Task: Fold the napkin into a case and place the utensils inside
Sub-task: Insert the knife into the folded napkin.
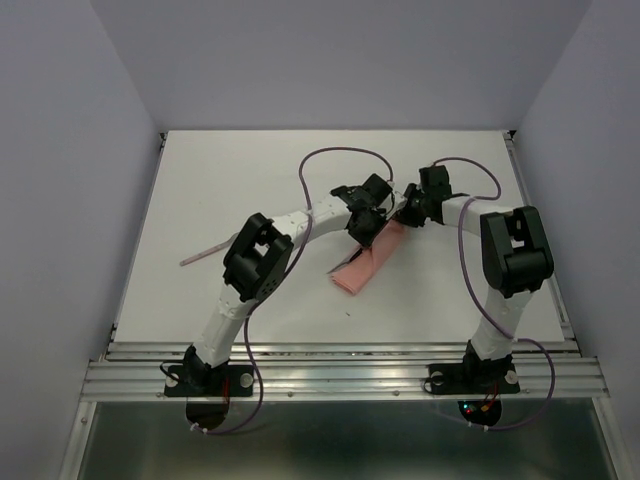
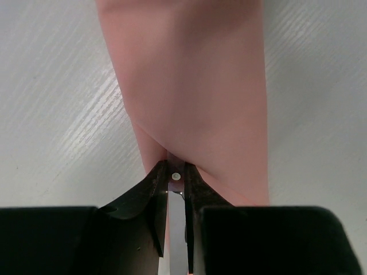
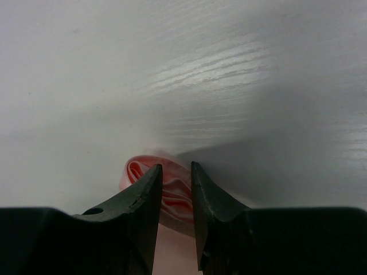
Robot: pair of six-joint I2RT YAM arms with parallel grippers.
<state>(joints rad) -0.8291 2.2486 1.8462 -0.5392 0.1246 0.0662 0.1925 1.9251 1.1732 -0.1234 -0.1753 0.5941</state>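
The salmon-pink napkin, folded into a long narrow case, lies slantwise at the table's middle. My left gripper hangs over its far half. In the left wrist view that gripper is shut on a thin utensil with a silvery flat part and a riveted dark end. The utensil's tip runs in under the cloth. My right gripper is at the case's far end. Its jaws pinch a bunched fold of the napkin, which gapes beside the left finger. Another slim utensil lies on the table to the left.
The white table is walled in by grey panels on three sides. A metal rail runs along the near edge with both arm bases. Purple cables loop above the wrists.
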